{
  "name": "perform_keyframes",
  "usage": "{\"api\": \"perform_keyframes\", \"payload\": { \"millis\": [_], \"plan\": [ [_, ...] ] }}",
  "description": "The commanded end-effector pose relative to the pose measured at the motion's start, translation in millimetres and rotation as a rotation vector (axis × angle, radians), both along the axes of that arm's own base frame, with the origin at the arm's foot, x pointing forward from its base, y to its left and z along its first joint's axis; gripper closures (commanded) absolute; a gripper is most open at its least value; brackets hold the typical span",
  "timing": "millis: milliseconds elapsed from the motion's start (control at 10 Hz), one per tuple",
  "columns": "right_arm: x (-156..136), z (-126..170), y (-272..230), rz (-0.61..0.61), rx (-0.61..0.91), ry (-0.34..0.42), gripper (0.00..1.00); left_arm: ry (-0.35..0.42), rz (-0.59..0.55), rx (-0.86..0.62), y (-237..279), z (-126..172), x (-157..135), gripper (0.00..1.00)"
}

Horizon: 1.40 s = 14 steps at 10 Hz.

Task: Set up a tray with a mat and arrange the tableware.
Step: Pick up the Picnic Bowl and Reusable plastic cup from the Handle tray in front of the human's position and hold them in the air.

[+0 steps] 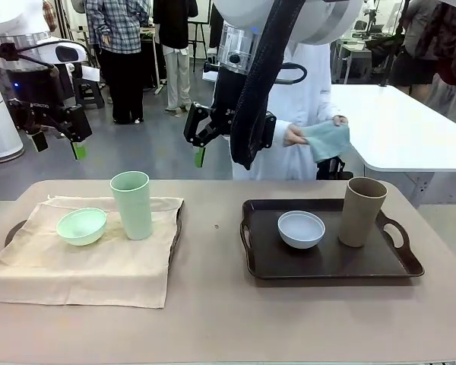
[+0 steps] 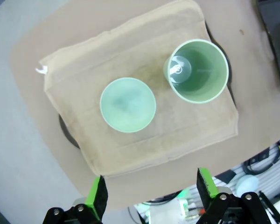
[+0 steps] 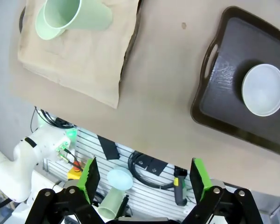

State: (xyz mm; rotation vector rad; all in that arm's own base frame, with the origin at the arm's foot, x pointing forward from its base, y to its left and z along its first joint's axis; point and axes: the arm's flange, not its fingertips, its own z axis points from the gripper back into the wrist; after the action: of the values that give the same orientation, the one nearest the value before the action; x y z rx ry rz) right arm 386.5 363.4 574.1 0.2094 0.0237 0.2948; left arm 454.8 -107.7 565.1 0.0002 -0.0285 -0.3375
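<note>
**Desk op:** What's in the containers on your feed?

**Me:** On the robot's left I have a beige mat [image 1: 83, 258] draped over a tray [image 1: 15, 230]; I can only make out the tray's dark rim peeking from under the cloth edges. On the mat sit the mint green bowl [image 1: 81, 226] and, just beside it toward the middle of the desk [image 1: 228, 319], the pale green cup [image 1: 131, 204], upright. From the left wrist camera I look straight down into both, and all I see is their bare insides, with a spot of glare in the cup.

**Desk op:** And the other side?

**Me:** A second dark tray [image 1: 327, 262] with handles, uncovered. The bluish-white bowl [image 1: 301, 229] sits near its middle, its inside bare, and the tan cup [image 1: 362, 211] stands upright beside it toward the robot's right. I can't see into that cup.

**Desk op:** Arm poses?

**Me:** The left end effector [image 2: 151, 191] hangs high above the mat, pointing down, fingers spread wide and holding nothing. The right end effector [image 3: 144, 177] hovers over the gap between the trays, at the desk's far side, also released and gripping nothing.

**Desk op:** The person?

**Me:** At the far side behind the right arm, with a hand [image 1: 294, 134] on a folded teal cloth [image 1: 327, 141], held up clear of the desk.
</note>
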Motion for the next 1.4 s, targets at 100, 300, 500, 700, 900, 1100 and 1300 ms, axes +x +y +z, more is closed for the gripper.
{"api": "perform_keyframes", "payload": {
  "millis": [100, 300, 500, 700, 900, 1100, 1300],
  "plan": [
    [-5, -4, -4, -0.020, 0.005, -0.019, 0.00, -0.012, -0.014, 0.000, 0, 1, -1, 0.00],
    [-5, -4, -4, -0.020, 0.005, -0.019, 0.00, -0.012, -0.014, 0.000, 0, 1, -1, 0.00],
    [0, 1, 0, 0.000, 0.000, -0.001, 0.00, -0.030, -0.074, -0.051, 0, 11, -16, 0.00],
    [-5, -9, -114, -0.372, 0.089, 0.003, 0.00, 0.025, -0.021, -0.169, 35, 7, -15, 0.00],
    [-36, -15, -209, -0.537, 0.234, 0.004, 0.00, 0.043, 0.016, -0.312, 65, 10, -7, 0.00],
    [-75, -23, -288, -0.648, 0.341, -0.013, 0.00, 0.074, 0.054, -0.381, 94, 10, -4, 0.00],
    [-112, -29, -356, -0.774, 0.439, -0.053, 0.00, 0.117, 0.094, -0.466, 132, 2, -3, 0.00]
  ]
}}
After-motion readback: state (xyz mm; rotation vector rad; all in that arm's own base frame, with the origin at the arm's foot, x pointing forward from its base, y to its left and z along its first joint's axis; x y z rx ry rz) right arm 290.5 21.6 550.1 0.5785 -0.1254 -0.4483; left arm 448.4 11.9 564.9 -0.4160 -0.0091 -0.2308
